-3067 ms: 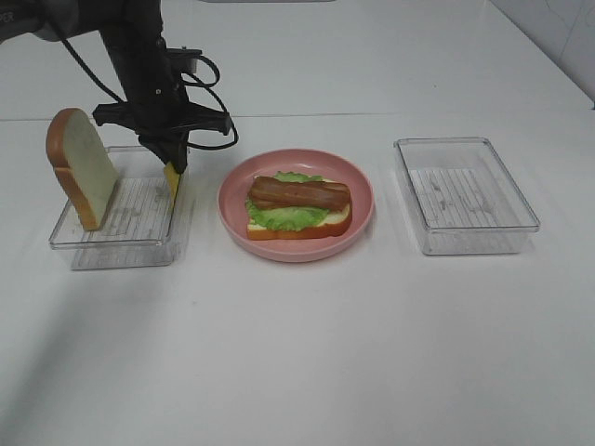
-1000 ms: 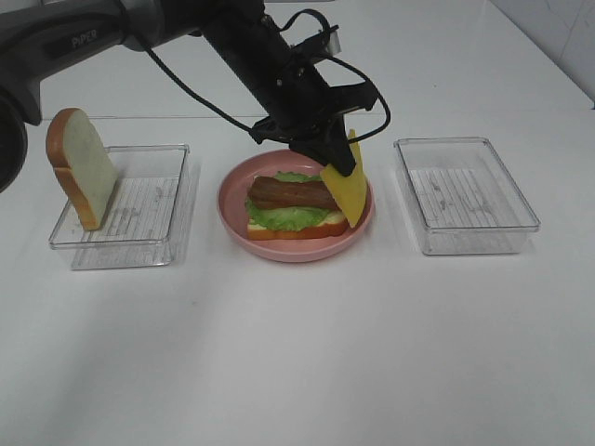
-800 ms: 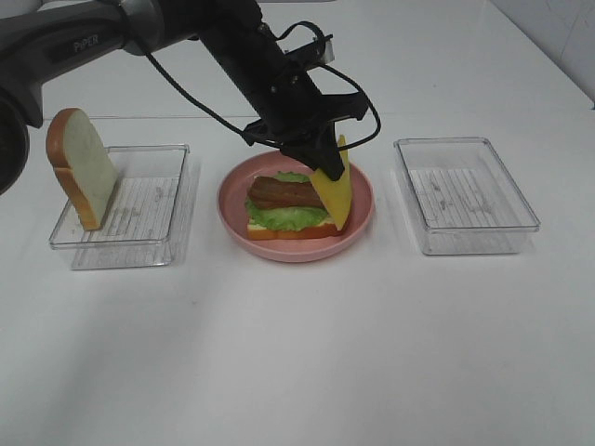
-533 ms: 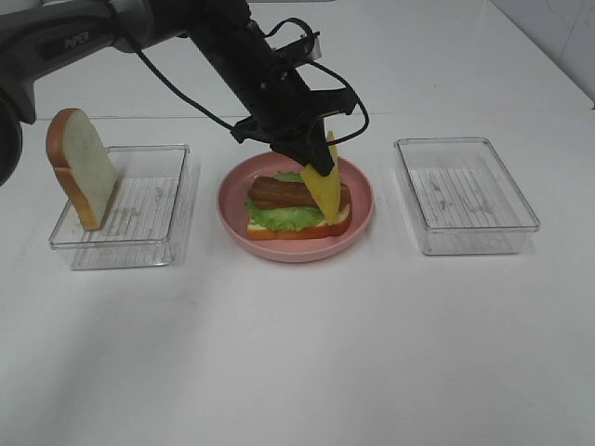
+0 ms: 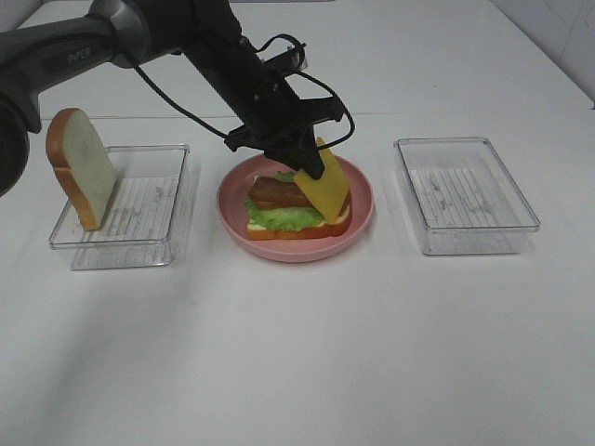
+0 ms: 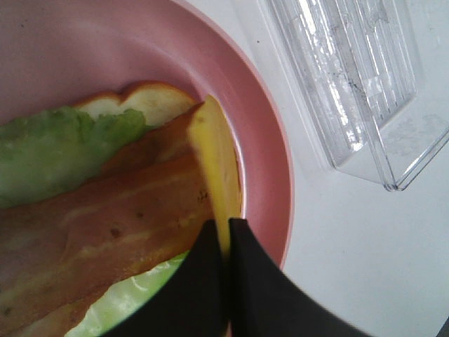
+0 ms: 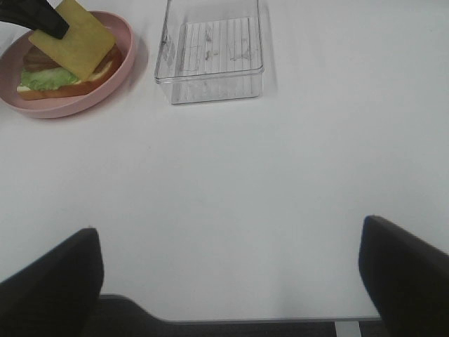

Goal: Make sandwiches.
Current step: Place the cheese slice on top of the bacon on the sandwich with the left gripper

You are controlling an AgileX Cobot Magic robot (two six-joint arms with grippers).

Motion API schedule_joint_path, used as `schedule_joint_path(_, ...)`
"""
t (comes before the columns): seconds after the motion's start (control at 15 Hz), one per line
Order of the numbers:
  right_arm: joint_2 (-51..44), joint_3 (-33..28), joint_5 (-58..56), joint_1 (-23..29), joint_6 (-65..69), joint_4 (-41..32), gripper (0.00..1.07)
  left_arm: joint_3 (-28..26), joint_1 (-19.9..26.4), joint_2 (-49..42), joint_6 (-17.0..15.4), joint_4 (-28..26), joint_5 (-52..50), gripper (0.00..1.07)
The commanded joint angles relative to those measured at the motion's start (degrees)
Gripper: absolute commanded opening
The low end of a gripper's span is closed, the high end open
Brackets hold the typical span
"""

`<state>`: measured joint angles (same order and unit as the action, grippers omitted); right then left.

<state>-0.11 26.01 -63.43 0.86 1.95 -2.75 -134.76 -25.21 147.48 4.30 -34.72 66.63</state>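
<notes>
Yellow cheese square (image 5: 323, 189) in left gripper (image 5: 309, 170)

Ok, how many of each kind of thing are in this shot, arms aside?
bread slices: 2
lettuce: 1
meat strips: 2
cheese square, held in the left gripper: 1
pink plate: 1
clear containers: 2
Total: 9

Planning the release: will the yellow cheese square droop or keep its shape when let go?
Probably stiff: pinched at one edge by the left gripper, the cheese square looks flat, with no sag. Likely light, since a small pinch carries it. It leans tilted over the meat strips, so it might slide.
</notes>
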Motion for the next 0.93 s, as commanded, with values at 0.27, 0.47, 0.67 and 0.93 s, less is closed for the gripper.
schedule_joint_path(0.27, -1.72, -0.23, 0.52, -0.17, -0.29, 0.06, 0.94, -0.06, 0.0, -0.11, -4.3, 6.88, 0.29, 0.0)
schedule_joint_path(0.47, -1.72, -0.23, 0.52, -0.17, -0.29, 0.06, 0.94, -0.06, 0.0, -0.11, -4.98, 9.0, 0.29, 0.0)
schedule_joint_path(0.67, -1.72, -0.23, 0.52, -0.17, -0.29, 0.06, 0.94, -0.57, 0.0, -0.11, -6.99, 10.89, 0.34, 0.22)
schedule_joint_path(0.93, -1.72, -0.23, 0.52, -0.17, -0.29, 0.06, 0.94, -6.25, -0.06, -0.23, -11.34, 16.79, 6.76, 1.02)
